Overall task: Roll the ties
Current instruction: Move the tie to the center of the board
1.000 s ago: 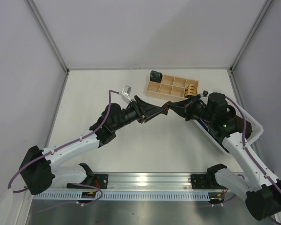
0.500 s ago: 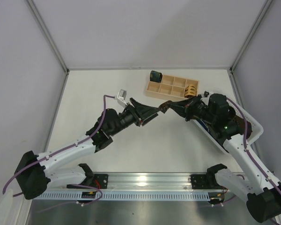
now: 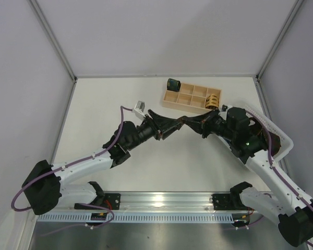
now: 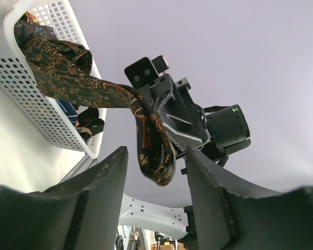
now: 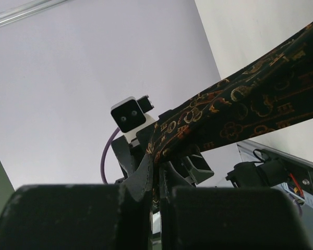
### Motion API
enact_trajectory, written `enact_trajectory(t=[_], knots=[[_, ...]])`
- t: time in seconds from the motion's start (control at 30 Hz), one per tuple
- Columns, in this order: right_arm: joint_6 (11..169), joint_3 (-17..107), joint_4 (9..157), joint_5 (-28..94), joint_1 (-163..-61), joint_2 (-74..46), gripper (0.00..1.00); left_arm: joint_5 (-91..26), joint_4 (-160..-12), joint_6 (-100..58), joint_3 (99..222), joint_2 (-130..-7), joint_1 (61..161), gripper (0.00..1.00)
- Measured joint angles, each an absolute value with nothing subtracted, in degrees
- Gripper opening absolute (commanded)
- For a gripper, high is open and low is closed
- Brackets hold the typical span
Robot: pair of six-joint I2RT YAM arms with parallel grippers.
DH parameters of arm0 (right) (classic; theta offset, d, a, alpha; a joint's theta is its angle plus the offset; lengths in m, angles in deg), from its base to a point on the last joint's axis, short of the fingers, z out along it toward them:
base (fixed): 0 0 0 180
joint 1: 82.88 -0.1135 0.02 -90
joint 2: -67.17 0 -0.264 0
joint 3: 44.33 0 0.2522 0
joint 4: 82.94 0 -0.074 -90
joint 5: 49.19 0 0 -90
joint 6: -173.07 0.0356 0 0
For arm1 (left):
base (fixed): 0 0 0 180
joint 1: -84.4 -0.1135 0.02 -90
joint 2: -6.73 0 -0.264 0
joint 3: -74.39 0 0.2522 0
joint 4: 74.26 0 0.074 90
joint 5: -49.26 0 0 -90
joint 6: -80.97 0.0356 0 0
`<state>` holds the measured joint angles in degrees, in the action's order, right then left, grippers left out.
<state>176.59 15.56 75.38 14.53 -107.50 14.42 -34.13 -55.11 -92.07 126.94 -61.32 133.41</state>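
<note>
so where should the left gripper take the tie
Grip the tie at the doubled loop sticking out of the right gripper, head-on from the left gripper's side: that fold is free, narrow and between its open fingers.

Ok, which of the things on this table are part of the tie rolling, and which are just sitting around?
Part of the job: the dark brown patterned fabric necktie pinched in the right end effector; the dark green rolled tie coil; the tan-gold rolled tie coil; the white plastic mesh basket.
Just lying about: the pale wooden compartment tray.
</note>
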Motion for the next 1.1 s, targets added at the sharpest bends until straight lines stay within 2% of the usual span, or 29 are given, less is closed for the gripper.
enact_trajectory(t=[0.1,0.13,0.2,0.23,0.27,0.3,0.37,0.43,0.47,0.57,0.8,0.93,1.1], knots=[[176.9,15.2,75.5,15.0,-108.4,14.0,0.0,-34.1,-54.3,-92.6,126.9,-62.1,133.4,0.44],[176.9,15.2,75.5,15.1,-108.7,13.8,0.0,-34.1,-54.1,-92.9,126.9,-62.3,133.4,0.34],[177.0,15.1,75.5,15.3,-109.1,13.5,0.0,-34.1,-53.8,-93.2,126.9,-62.3,133.4,0.22],[177.0,15.1,75.7,15.4,-109.2,13.4,0.0,-34.1,-53.5,-93.3,126.9,-62.3,133.4,0.08],[177.1,15.0,75.9,15.4,-109.3,13.3,0.0,-34.2,-53.4,-93.6,126.8,-62.3,133.4,0.0],[177.0,15.0,76.1,15.5,-109.4,13.2,0.06,-34.3,-53.3,-93.6,126.5,-62.2,133.4,0.0],[175.9,15.0,76.0,15.4,-109.3,12.6,0.33,-34.0,-54.2,-93.5,126.1,-61.7,133.0,0.0],[173.2,15.8,73.8,15.0,-109.0,11.5,0.53,-32.4,-57.3,-92.9,125.9,-60.2,131.7,0.0],[170.6,17.3,70.6,14.7,-108.5,10.4,0.56,-31.5,-59.5,-92.1,125.9,-59.1,130.6,0.01],[162.6,21.8,61.8,14.7,-105.9,7.7,0.59,-26.9,-72.2,-86.5,126.1,-53.8,122.6,0.0],[142.6,30.5,44.2,14.9,-95.3,7.1,0.59,-22.8,-111.2,-60.5,128.4,-44.2,94.0,0.0],[134.8,32.0,38.8,15.8,-91.5,7.1,0.59,-25.8,-124.8,-50.8,128.4,-41.2,86.8,0.0],[129.8,31.8,36.1,15.9,-91.8,7.1,0.58,-31.9,-133.7,-45.2,128.8,-42.5,82.2,0.0]])
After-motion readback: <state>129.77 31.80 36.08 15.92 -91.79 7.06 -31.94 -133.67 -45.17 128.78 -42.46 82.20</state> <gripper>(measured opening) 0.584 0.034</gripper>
